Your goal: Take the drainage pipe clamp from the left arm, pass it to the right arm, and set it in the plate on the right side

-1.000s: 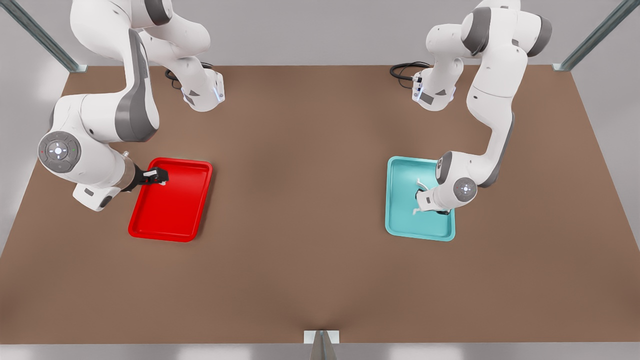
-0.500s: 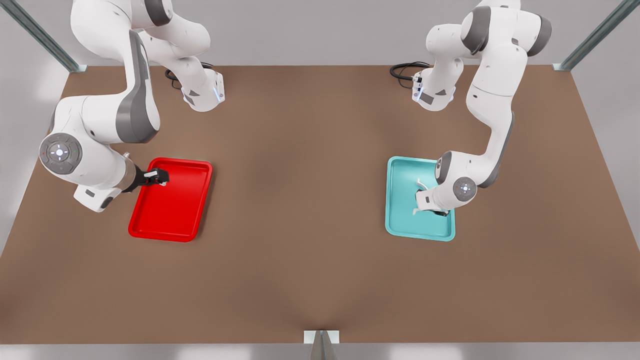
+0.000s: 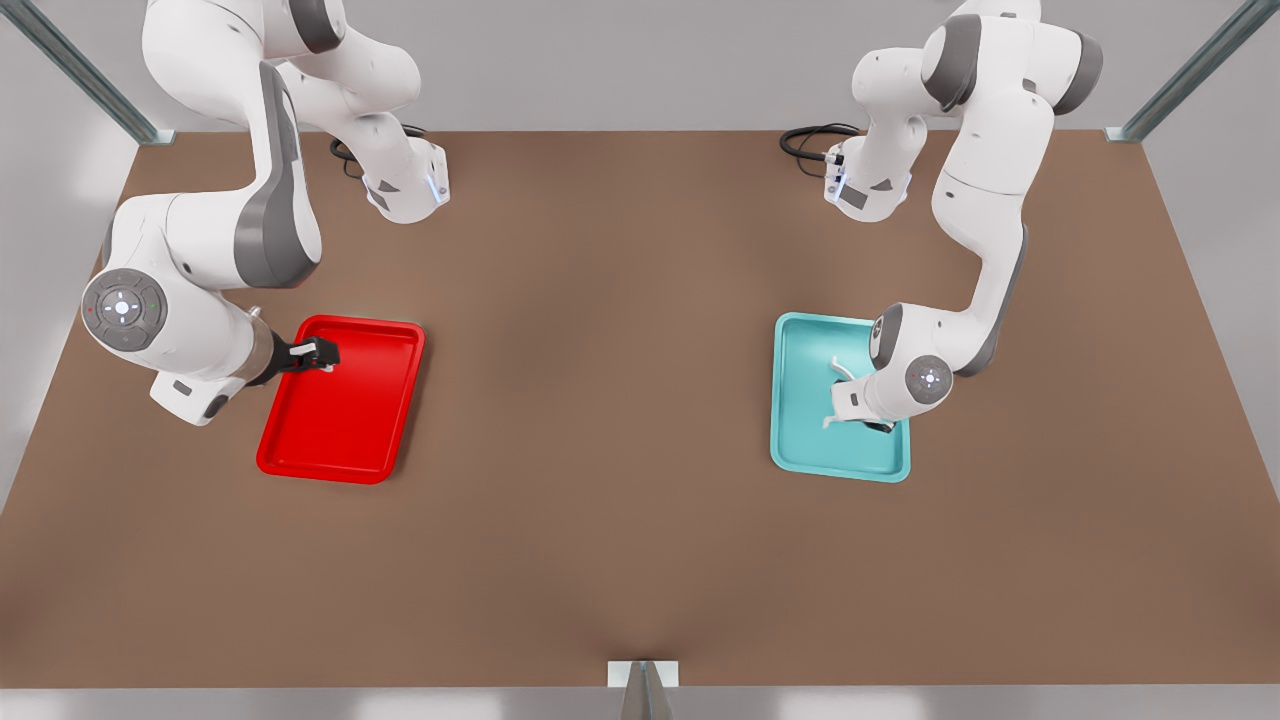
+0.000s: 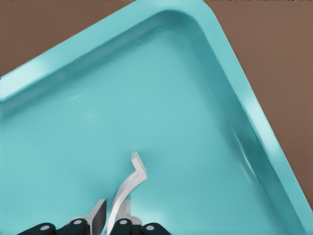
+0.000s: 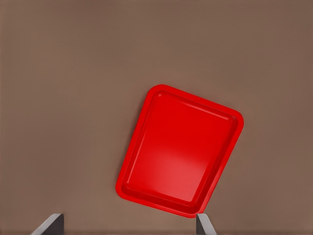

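The drainage pipe clamp is a thin white curved strap standing on the floor of a teal tray. My left gripper is shut on its lower part. In the front view this is the arm on the right, and the clamp pokes out from under its wrist over the teal tray. My right gripper hangs over the back-left corner of the red plate on the front view's left. Its fingers are spread wide, open and holding nothing, high above the plate.
Both trays lie flat on a brown table, with a wide bare stretch between them. The two arm bases stand at the back edge with black cables. Metal frame posts rise at the back corners.
Almost nothing differs. The right arm's wrist joint has crept a few pixels toward the plate. The left gripper stays on the clamp in the teal tray.
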`<move>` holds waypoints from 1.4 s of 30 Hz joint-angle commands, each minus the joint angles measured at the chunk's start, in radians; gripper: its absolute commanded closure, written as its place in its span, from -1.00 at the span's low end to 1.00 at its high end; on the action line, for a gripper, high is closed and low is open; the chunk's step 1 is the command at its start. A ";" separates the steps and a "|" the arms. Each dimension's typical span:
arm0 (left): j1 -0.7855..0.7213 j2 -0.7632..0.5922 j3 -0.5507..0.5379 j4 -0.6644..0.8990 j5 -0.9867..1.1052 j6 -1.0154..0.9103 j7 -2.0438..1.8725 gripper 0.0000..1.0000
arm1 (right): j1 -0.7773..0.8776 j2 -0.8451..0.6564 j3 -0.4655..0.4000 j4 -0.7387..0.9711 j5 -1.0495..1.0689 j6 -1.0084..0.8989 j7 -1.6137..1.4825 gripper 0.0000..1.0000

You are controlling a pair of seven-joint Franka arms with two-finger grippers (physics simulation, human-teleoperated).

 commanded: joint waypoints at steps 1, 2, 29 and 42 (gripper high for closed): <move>0.000 0.000 0.000 0.005 0.004 0.001 0.014 0.33 | 0.001 -0.001 0.000 0.000 0.001 -0.001 -0.001 -1.00; 0.000 0.003 0.000 0.005 0.004 0.001 0.014 0.33 | -0.001 -0.001 0.000 0.000 0.001 -0.001 -0.001 -1.00; -0.367 0.245 -0.060 0.905 0.026 -0.680 -1.803 0.57 | 0.174 0.149 0.026 0.089 0.068 0.033 -0.128 -1.00; -0.454 0.330 -0.111 0.990 -0.066 -0.444 -2.163 0.57 | 0.378 0.211 0.070 -0.076 0.155 0.528 -0.786 -0.98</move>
